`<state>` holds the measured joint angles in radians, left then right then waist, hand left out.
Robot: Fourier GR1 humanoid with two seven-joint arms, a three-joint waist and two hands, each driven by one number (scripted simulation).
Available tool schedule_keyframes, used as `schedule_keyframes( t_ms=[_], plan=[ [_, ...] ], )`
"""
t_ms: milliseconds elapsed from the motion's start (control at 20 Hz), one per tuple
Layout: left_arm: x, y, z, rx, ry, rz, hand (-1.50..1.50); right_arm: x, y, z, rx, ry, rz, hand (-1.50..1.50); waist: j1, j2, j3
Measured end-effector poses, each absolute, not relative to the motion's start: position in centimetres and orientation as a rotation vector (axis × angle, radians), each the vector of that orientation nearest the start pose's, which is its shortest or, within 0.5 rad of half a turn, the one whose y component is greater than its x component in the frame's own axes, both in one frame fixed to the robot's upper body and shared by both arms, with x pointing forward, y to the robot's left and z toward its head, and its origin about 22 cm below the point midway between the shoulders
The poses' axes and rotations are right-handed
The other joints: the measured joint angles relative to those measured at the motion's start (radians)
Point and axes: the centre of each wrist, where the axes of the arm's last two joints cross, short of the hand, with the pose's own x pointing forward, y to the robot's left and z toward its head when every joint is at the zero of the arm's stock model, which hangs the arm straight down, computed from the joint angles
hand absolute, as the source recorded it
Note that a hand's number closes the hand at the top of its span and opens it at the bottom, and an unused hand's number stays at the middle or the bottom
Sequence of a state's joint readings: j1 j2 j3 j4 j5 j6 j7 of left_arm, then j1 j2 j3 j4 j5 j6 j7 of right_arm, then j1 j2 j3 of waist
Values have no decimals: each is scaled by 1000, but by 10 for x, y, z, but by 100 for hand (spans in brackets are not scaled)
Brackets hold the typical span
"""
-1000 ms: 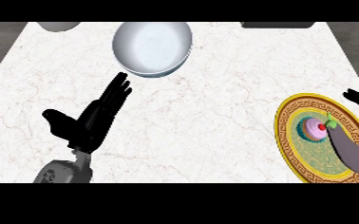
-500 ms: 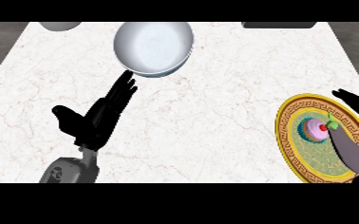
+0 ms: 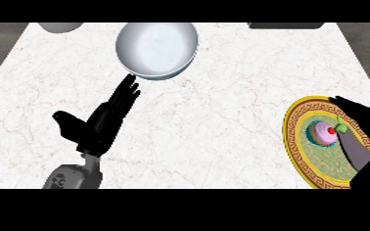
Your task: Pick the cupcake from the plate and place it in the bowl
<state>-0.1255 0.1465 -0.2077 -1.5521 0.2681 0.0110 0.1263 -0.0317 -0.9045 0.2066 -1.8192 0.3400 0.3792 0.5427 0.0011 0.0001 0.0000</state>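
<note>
Head view: the cupcake (image 3: 324, 132) sits on the plate (image 3: 303, 151) at the counter's (image 3: 217, 127) right edge, not yet lifted. The right hand (image 3: 354, 127) comes in from the right border over the plate, its dark fingers reaching just above and beside the cupcake. Most of this hand lies outside the view, so I cannot tell whether its fingers are spread or closing. Compared with half a second ago, it has moved clearly further left into view, nearer the cupcake; no grasp is evident.

The left hand (image 3: 98, 122) lies open, fingers straight, pointing up toward the bowl (image 3: 157, 49), its fingertips just short of the rim. It has crept a little toward the bowl.

Judgement: the task is at the approach stage. The bowl stands well apart from the plate, so a long carry across the counter remains.
</note>
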Motion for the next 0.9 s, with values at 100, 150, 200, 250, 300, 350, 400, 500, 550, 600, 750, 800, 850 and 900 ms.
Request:
schedule_keyframes(
  t_ms=[100, 150, 200, 250, 300, 350, 400, 500, 550, 600, 750, 800, 850, 900],
  plan=[
    [263, 204, 27, -268, -1484, -131, 0, 239, -324, 123, -824, -851, 1193, -150, 1, 0, 0],
    [261, 205, 27, -266, -1485, -132, 0, 239, -324, 119, -826, -849, 1196, -150, 1, 0, 0],
    [259, 206, 29, -267, -1483, -133, 0, 240, -323, 118, -828, -845, 1199, -150, 1, 0, 0],
    [260, 206, 30, -269, -1483, -134, 0, 243, -320, 114, -831, -844, 1199, -150, 1, 0, 0],
    [259, 205, 28, -267, -1483, -135, 0, 244, -321, 115, -832, -846, 1198, -150, 0, 0, 0],
    [259, 201, 29, -269, -1482, -133, 0, 243, -321, 109, -835, -846, 1199, -150, 0, 0, 0],
    [261, 205, 26, -268, -1482, -129, 0, 245, -323, 105, -834, -848, 1198, -150, 0, 0, 0],
    [261, 208, 23, -268, -1478, -133, 0, 249, -320, 101, -840, -846, 1193, -150, 0, 0, 0],
    [261, 211, 25, -273, -1479, -131, 0, 248, -317, 98, -841, -846, 1193, -150, 0, 0, 0],
    [260, 211, 27, -272, -1480, -132, 0, 249, -318, 95, -841, -845, 1192, -150, 0, 0, 0],
    [263, 209, 28, -267, -1483, -130, 0, 252, -322, 87, -852, -847, 1184, -150, -1, 0, 0],
    [261, 210, 25, -270, -1487, -129, 0, 254, -324, 85, -853, -852, 1178, -150, 0, 0, 0],
    [262, 211, 27, -270, -1487, -128, 0, 254, -322, 85, -854, -852, 1177, -150, -1, 0, 0],
    [261, 213, 28, -272, -1487, -126, 0, 254, -321, 84, -859, -853, 1172, -150, -1, 0, 0]
  ],
)
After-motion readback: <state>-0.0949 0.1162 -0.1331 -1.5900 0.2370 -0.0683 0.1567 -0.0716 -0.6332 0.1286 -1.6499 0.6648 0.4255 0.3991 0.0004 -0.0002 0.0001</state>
